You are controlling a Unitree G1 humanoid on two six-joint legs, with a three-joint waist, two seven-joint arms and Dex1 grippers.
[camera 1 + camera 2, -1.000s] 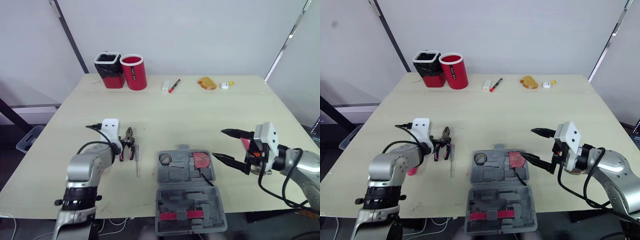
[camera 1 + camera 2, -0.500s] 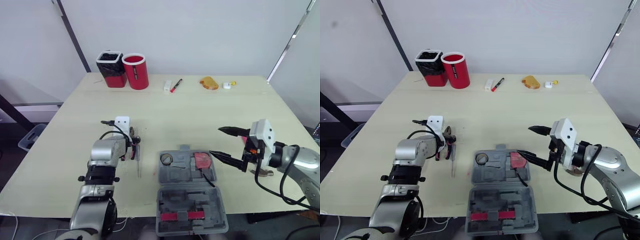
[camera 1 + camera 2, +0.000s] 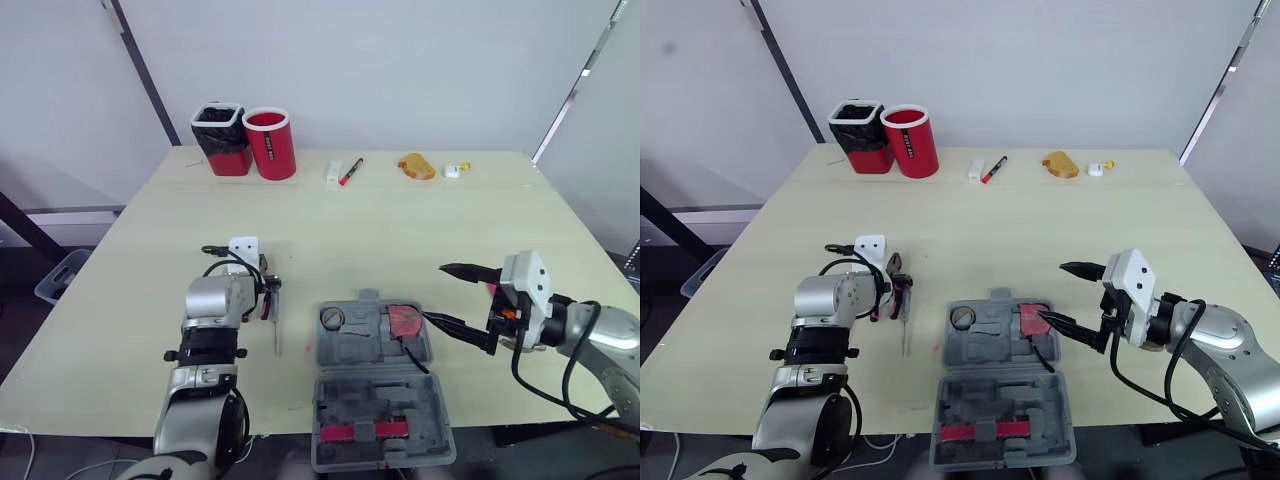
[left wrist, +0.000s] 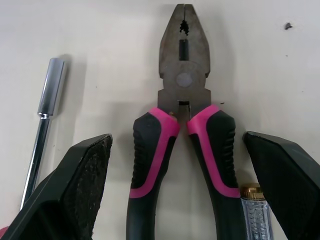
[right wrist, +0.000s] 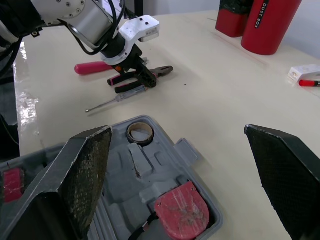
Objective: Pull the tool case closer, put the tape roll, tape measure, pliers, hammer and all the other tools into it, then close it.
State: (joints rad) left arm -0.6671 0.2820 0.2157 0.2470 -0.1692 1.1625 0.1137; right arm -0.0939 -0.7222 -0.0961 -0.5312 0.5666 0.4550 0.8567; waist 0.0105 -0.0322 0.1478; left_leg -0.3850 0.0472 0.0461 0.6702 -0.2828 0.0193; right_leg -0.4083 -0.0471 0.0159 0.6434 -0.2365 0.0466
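Note:
The grey tool case [image 3: 345,352] lies open at the table's front edge. In it are a tape roll [image 3: 332,318] and a red tape measure [image 3: 404,321]. Pink-handled pliers [image 4: 182,125] lie flat on the table left of the case. My left gripper [image 4: 177,140] is open, one finger on each side of the pliers' handles. A screwdriver [image 3: 276,335] lies beside the pliers, its clear handle [image 4: 255,215] by one finger. A pink-handled tool [image 5: 94,67] with a chrome shaft [image 4: 45,115] lies on the other side. My right gripper [image 3: 434,292] hangs open just right of the case.
A red bin with a black liner bag and a red cup [image 3: 270,143] stand at the back left. A white box [image 3: 332,172], a red marker [image 3: 348,171], an orange object [image 3: 414,166] and a small white item [image 3: 451,171] lie along the far edge. The case lid [image 3: 380,430] overhangs the front edge.
My left arm has swung in towards the middle, and its gripper now straddles the pliers' handles. The right gripper has drifted slightly left and lower, still open.

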